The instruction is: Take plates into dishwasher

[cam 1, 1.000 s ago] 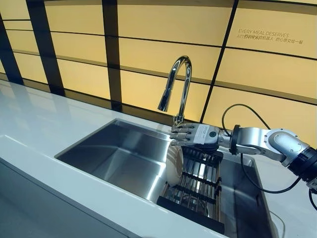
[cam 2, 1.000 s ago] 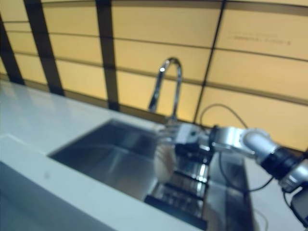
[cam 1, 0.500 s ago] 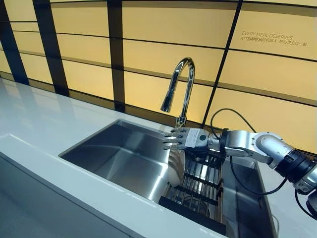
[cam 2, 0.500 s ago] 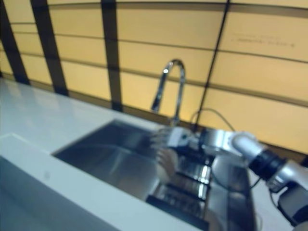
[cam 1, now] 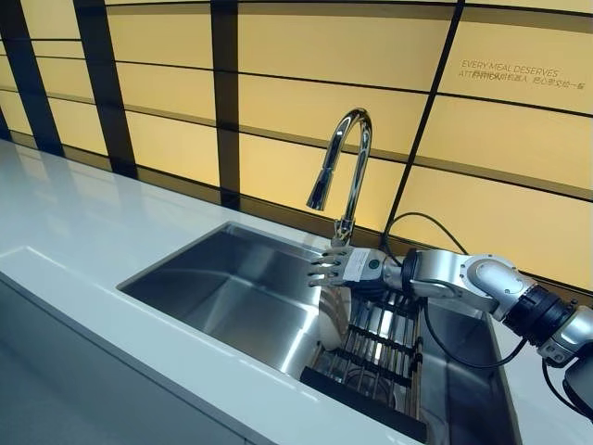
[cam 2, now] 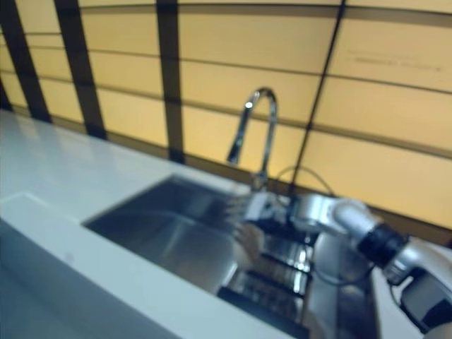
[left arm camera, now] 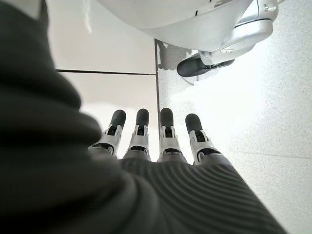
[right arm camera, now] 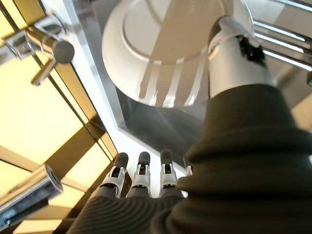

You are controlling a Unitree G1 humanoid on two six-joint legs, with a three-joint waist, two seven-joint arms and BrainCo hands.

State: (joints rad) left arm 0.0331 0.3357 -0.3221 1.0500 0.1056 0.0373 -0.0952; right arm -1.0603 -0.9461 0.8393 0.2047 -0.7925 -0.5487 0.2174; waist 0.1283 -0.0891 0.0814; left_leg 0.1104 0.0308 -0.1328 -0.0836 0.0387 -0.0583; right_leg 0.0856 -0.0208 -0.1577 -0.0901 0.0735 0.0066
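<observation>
A white plate [cam 1: 331, 322] stands on edge at the left end of the black wire rack [cam 1: 372, 357] inside the steel sink [cam 1: 232, 287]. My right hand [cam 1: 350, 267] hovers just above the plate's top edge, below the tap, fingers straight and spread toward the basin. In the right wrist view the plate [right arm camera: 165, 53] shows its underside, the thumb [right arm camera: 233, 58] lies against its rim and the fingers [right arm camera: 141, 175] stretch past it, holding nothing. My left hand [left arm camera: 156, 146] shows only in its own wrist view, fingers straight, pointing at the floor.
A tall chrome tap [cam 1: 345, 171] rises behind the sink, right above my right hand. White worktop [cam 1: 83, 222] runs along the left and front of the sink. A yellow panelled wall with dark strips closes the back.
The camera has shifted, sliding the scene rightward. Relative to the tap my right hand has reached further left over the plate, and the plate still shows about as wide, at the same tilt.
</observation>
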